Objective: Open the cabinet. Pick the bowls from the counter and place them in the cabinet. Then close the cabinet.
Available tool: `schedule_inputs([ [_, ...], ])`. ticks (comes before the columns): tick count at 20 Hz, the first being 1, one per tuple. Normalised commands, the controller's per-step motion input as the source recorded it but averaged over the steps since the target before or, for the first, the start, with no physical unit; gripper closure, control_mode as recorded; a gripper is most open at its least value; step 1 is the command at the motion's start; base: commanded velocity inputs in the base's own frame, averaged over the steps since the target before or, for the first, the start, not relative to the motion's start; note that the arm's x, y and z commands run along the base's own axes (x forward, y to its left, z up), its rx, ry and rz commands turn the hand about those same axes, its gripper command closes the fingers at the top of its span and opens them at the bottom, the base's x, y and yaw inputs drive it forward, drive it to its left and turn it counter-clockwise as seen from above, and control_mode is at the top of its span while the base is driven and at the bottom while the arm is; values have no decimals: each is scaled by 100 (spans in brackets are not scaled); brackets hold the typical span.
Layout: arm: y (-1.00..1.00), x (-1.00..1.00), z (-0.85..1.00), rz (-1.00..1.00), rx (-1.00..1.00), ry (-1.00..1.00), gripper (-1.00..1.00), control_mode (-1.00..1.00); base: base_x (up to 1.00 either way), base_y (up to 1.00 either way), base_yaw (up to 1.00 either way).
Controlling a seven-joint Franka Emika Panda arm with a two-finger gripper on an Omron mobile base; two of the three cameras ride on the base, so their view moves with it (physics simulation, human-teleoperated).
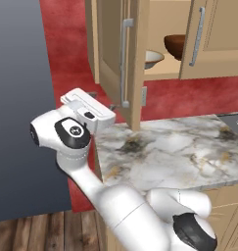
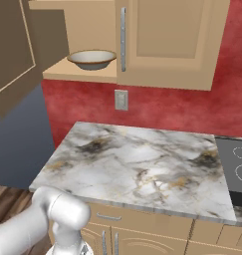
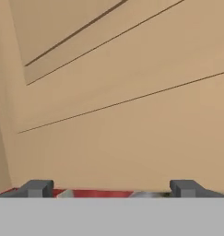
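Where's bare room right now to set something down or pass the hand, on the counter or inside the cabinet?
The counter is bare from its left edge across to the cooktop. Inside the cabinet, the shelf is crowded: the cream bowl and the brown bowl sit side by side. The open gripper faces the left door close up, so passage there is tight.

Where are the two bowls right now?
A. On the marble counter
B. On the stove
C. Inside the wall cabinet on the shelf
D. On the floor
C. The cream bowl and the dark brown bowl both sit on the shelf inside the cabinet, whose left door stands open; neither is on the marble counter below.
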Motion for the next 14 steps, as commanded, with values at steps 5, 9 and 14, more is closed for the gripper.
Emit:
schedule_inputs([
  [5, -34, 10, 0, 0, 0, 0, -100, -100, 0, 0, 0],
  [9, -31, 18, 0, 0, 0, 0, -100, -100, 0, 0, 0],
  [14, -27, 25, 0, 0, 0, -2, -100, -100, 0, 0, 0],
])
